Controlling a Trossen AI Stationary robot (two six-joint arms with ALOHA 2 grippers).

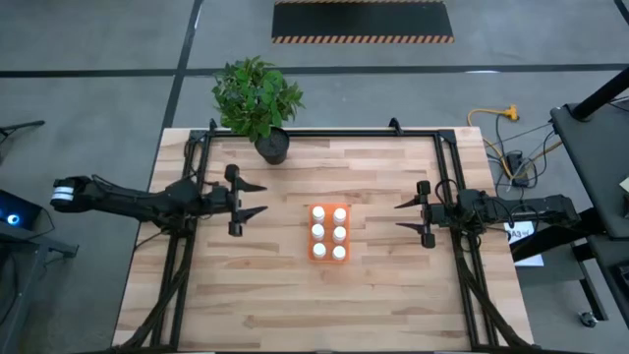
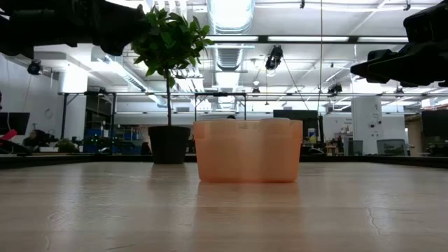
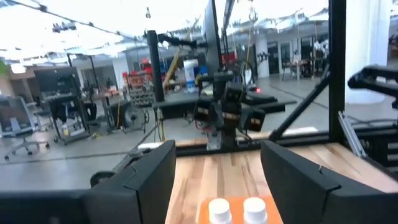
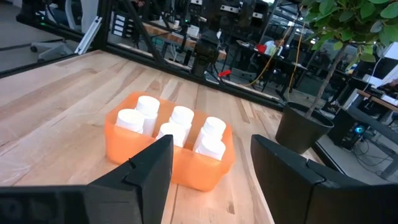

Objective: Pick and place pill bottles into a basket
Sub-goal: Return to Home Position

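The orange basket (image 1: 329, 233) stands in the middle of the wooden table, also in the low view (image 2: 247, 150) and the right wrist view (image 4: 168, 152). Several white pill bottles (image 1: 329, 232) stand upright inside it in two rows (image 4: 174, 127); two caps (image 3: 236, 210) show in the left wrist view. My left gripper (image 1: 257, 198) hovers open to the basket's left, above the table, with nothing between its fingers. My right gripper (image 1: 403, 215) hovers open to the basket's right, also with nothing in it.
A black pot with a green plant (image 1: 265, 118) stands at the table's far edge, left of centre, seen too in the low view (image 2: 169, 143). Black frame rails (image 1: 187, 256) run along the table's left and right sides.
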